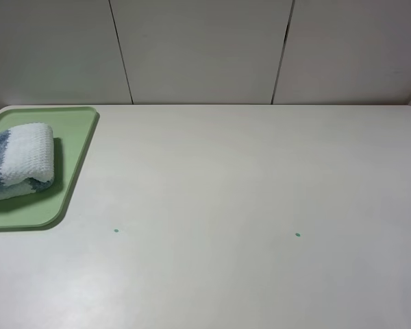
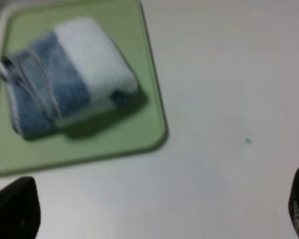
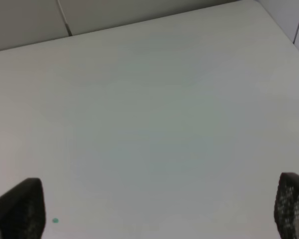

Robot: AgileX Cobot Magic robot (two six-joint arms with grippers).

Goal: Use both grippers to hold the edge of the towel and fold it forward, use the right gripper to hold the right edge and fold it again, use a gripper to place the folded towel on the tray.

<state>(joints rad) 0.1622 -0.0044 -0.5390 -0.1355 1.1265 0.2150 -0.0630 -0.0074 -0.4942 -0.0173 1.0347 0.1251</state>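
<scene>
The folded towel [image 1: 17,164], blue-grey and white striped, lies on the light green tray [image 1: 75,147] at the table's far left. In the left wrist view the towel [image 2: 70,74] rests on the tray [image 2: 114,139], its grey hem on the blue side. My left gripper [image 2: 159,211] is open and empty, well back from the tray, with only its fingertips [image 2: 15,209] showing. My right gripper [image 3: 157,206] is open and empty above bare table, its fingertips [image 3: 294,204] at the frame corners. Neither arm shows in the exterior view.
The white table [image 1: 246,192] carries two small green dots [image 1: 116,231] [image 1: 298,235]. Grey wall panels [image 1: 198,48] stand behind the table's back edge. The tray sits close to the table's left edge.
</scene>
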